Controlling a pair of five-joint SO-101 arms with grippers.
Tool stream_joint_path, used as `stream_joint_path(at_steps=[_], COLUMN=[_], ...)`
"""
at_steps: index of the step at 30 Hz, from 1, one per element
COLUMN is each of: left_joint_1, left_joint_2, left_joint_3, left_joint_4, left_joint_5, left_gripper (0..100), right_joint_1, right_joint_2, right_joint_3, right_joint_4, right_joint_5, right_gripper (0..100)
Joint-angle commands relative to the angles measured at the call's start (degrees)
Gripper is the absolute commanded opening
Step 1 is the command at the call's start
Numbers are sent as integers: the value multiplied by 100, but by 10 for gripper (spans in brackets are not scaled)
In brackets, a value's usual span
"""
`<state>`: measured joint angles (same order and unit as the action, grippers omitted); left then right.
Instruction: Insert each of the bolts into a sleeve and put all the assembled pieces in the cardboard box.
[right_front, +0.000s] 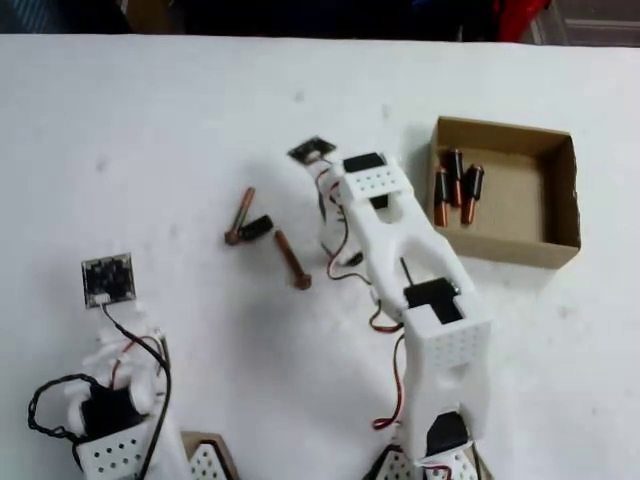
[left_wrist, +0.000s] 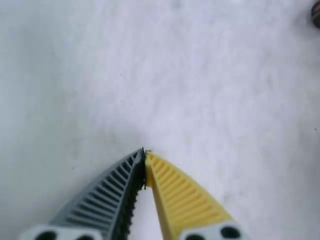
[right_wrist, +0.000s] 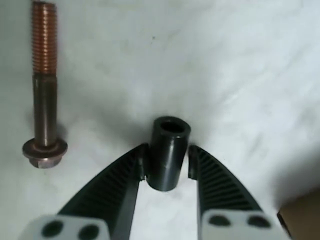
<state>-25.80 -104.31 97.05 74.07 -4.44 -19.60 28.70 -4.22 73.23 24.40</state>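
Note:
My right gripper (right_wrist: 167, 161) is shut on a black sleeve (right_wrist: 170, 147), whose open end faces the camera. Beside it a copper bolt (right_wrist: 45, 105) lies flat on the white table. In the high view two loose bolts lie left of the right arm (right_front: 400, 240): one bolt (right_front: 240, 215) with a second black sleeve (right_front: 257, 227) touching it, and another bolt (right_front: 292, 260) nearer the arm. The cardboard box (right_front: 555, 250) at the right holds three assembled pieces (right_front: 455, 185). My left gripper (left_wrist: 145, 154) is shut and empty over bare table.
The left arm (right_front: 110, 400) sits at the table's near left corner, well away from the bolts. A dark object (left_wrist: 316, 15) shows at the edge of the left wrist view. Red and black cables hang along the right arm.

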Motion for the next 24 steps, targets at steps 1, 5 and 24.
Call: stream_joint_path(at_steps=[1, 5, 24], left_joint_1=[-31, -31, -22], left_joint_2=[-40, -40, -40], left_joint_3=[-9, -9, -9], left_joint_4=[-26, -26, -26], left_joint_5=[-62, -62, -62], left_gripper=[22, 22, 22], right_joint_1=[48, 48, 40], right_joint_2=[-268, -242, -1051], right_joint_3=[-79, -79, -79], right_joint_4=[-303, -470, 75], right_joint_5=[70, 79, 62], right_gripper=[122, 120, 17])
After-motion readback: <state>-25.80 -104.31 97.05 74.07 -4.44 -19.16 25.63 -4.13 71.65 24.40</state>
